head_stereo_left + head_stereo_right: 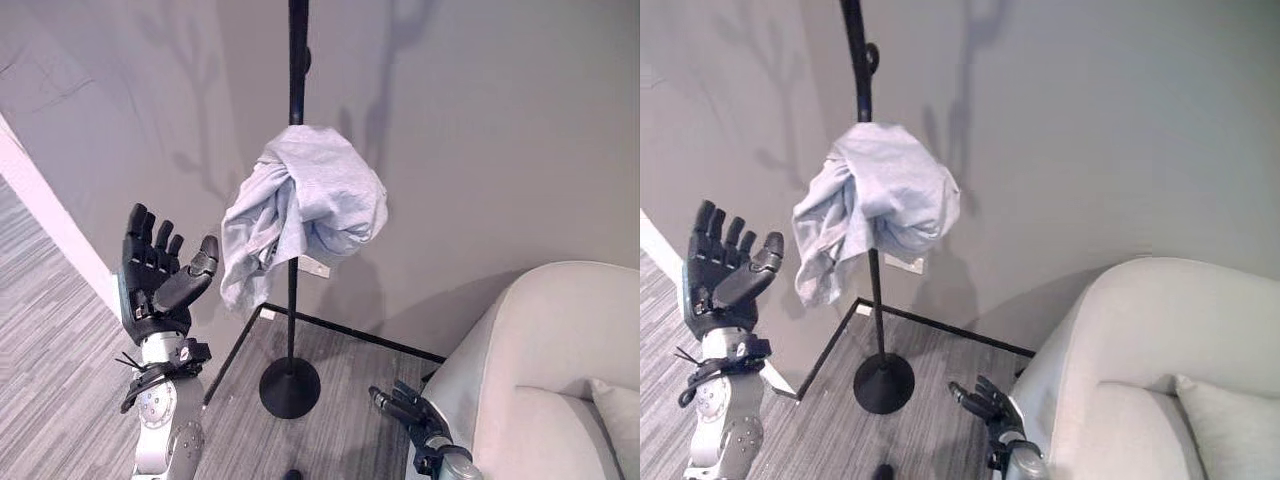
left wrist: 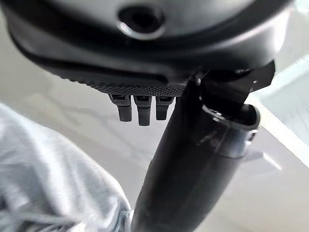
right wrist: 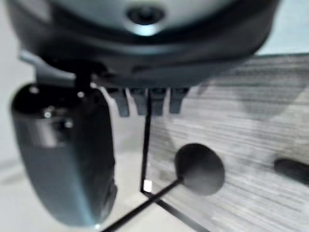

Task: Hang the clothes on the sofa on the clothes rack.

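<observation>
Hanging in a bunched lump on the black clothes rack [image 1: 296, 60], the light grey garment [image 1: 305, 205] sits about halfway up the pole, with one loose fold falling toward 7 o'clock. It seems to be caught on a hook that the cloth hides, so it is not possible to say how firmly it is held. Judging from this, the hanging step looks done for this piece, though the cloth is crumpled and not spread.

The left hand [image 1: 155, 275] is raised at 9 o'clock from the garment, near it but apart, palm turned to the cloth, with fingers straight and spread and the thumb standing out; it holds nothing. This pose probably means a release, or readiness to catch the cloth if it slips. The right hand [image 1: 405, 408] is low, at 3 o'clock from the rack's round base [image 1: 289, 387], just beside the sofa [image 1: 560, 330]; its fingers are relaxed and empty.

A pale cushion [image 1: 1230, 420] lies on the sofa seat, and no other clothes can be seen on the visible part. Behind the rack stands a grey wall [image 1: 480, 120] with a small white socket [image 1: 314, 265] partly behind the garment. Nothing blocks the way between the hands and the rack.
</observation>
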`<state>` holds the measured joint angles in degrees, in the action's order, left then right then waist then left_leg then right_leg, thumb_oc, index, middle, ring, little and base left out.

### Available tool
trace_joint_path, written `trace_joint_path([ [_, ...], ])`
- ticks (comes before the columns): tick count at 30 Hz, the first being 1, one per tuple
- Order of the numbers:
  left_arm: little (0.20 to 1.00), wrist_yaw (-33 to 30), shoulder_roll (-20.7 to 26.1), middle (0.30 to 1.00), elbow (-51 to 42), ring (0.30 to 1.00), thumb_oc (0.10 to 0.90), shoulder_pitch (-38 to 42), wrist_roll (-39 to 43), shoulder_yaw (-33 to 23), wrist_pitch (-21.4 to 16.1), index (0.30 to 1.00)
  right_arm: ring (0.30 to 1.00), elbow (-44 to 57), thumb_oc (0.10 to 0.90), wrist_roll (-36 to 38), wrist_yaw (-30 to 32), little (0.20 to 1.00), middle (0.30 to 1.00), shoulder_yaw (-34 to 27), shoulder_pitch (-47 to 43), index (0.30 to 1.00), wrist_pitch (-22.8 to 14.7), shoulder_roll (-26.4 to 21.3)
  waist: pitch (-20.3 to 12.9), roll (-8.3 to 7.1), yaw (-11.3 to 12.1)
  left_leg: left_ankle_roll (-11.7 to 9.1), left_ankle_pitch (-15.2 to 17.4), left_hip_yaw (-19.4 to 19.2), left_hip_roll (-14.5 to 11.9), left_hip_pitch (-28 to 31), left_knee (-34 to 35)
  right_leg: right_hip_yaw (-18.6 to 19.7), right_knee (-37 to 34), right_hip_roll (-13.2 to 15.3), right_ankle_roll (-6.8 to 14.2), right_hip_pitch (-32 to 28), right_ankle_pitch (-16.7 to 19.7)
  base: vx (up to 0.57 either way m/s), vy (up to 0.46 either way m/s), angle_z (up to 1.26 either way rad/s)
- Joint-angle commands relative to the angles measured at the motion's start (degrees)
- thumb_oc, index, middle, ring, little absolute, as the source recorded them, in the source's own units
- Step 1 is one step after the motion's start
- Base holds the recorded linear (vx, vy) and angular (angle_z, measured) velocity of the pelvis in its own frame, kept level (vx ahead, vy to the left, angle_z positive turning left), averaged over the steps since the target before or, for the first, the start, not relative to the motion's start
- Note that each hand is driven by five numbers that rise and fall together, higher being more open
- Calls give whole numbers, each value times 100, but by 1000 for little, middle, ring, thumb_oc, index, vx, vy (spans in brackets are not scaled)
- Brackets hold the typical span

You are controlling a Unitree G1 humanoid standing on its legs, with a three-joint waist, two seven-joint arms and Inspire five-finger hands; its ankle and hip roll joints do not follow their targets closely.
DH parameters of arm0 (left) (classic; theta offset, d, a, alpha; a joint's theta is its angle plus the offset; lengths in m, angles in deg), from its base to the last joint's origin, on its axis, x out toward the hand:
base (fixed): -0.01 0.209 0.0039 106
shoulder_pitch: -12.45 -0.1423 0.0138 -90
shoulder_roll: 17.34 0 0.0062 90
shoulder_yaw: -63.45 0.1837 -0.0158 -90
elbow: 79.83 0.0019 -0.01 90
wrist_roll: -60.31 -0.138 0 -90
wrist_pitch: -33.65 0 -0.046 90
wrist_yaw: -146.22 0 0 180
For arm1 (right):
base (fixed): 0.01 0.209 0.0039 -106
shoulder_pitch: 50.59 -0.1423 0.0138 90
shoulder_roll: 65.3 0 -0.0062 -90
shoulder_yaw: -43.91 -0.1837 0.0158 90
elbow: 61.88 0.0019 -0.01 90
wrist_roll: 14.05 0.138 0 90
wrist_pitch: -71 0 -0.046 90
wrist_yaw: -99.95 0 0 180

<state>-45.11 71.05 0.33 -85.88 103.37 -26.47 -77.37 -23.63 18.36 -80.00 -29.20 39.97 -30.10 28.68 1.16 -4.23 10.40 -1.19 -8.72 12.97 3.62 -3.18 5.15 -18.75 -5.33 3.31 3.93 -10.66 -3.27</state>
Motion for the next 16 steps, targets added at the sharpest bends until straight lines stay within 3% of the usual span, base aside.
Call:
trace_joint_path([
  [1, 900, 1069, 473, 900, -531, 900, 800, -122, 407, -105, -3, 900, 900, 121, 800, -197, -195, 900, 900, -187, -272, 900, -331, -116, -273, 28, 52, -21, 867, -309, -146, 266, -124, -177, 144, 32, -62, 423, -251, -37, 11, 17],
  [2, 900, 1510, 527, 900, -686, 900, 800, -717, 855, -340, 136, 900, 900, -16, 800, -260, -279, 900, 900, -284, -237, 900, -297, -147, -223, 49, 135, -19, 847, -275, -137, 236, -132, -214, 140, 30, -62, 430, -247, -22, 6, 6],
  [4, 900, 1754, 380, 900, -658, 900, 800, -1047, 1295, -543, 185, 900, 900, -122, 800, -283, -343, 900, 900, -328, -173, 900, -270, -133, -209, 38, 188, -20, 843, -264, -134, 228, -142, -227, 134, 28, -62, 429, -248, -34, -1, 21],
  [5, 900, 2251, -2, 900, -285, 900, 800, -1300, 2187, -946, 263, 900, 900, -434, 800, -281, -414, 900, 900, -490, -75, 900, -272, -74, -157, -4, 322, -38, 824, -207, -130, 188, -155, -269, 133, 16, -78, 433, -285, -50, -26, 17],
  [8, 900, 2617, -447, 900, 1856, 900, 800, -939, 3222, -1223, 613, 900, 900, -789, 800, -274, -519, 900, 900, -656, -83, 900, -199, 46, -150, -64, 407, -87, 793, -153, -135, 147, -148, -339, 132, -7, -111, 427, -348, -39, -43, 27],
  [10, 900, 2603, -190, 900, 3333, 900, 800, -905, 2588, -934, 913, 900, 900, -1030, 800, -355, -425, 900, 900, -735, -255, 900, -123, -4, -99, -26, 396, -95, 775, -167, -155, 147, -153, -339, 156, -29, -126, 421, -369, -60, -21, 13],
  [11, 900, 2568, -64, 900, 5912, 900, 800, -544, 1421, -595, 1259, 900, 900, -1881, 800, -550, -237, 900, 900, -857, -613, 900, 56, 12, -69, 49, 304, -74, 745, -194, -166, 131, -171, -298, 190, -56, -126, 460, -363, -48, 7, -3],
  [12, 900, 2574, -64, 900, 5922, 900, 800, -531, 1422, -596, 1256, 900, 900, -1885, 800, -550, -239, 900, 900, -861, -622, 900, 55, 11, -83, 46, 290, -69, 732, -181, -157, 95, -182, -314, 189, -50, -120, 485, -350, -32, 17, 0],
  [13, 900, 2443, -159, 900, 7239, 900, 800, -213, 937, -752, 1336, 900, 900, -2339, 800, -499, -196, 900, 900, -962, -718, 900, 194, 100, -88, 70, 249, -70, 758, -213, -177, 135, -178, -266, 198, -68, -139, 462, -381, 4, 21, -5],
  [15, 900, 2362, -175, 900, 7689, 900, 800, -79, 676, -810, 1332, 900, 900, -2538, 800, -412, -216, 900, 900, -1021, -740, 900, 260, 132, -115, 77, 210, -62, 753, -208, -175, 111, -187, -263, 195, -68, -139, 483, -375, 16, 15, 0],
  [16, 900, 2050, -205, 900, 8507, 900, 800, 127, 57, -925, 1339, 900, 900, -2907, 800, -154, -278, 900, 900, -1126, -675, 900, 454, 213, -183, 80, 121, -57, 776, -233, -176, 146, -189, -209, 188, -84, -153, 463, -381, 49, 24, 10],
])
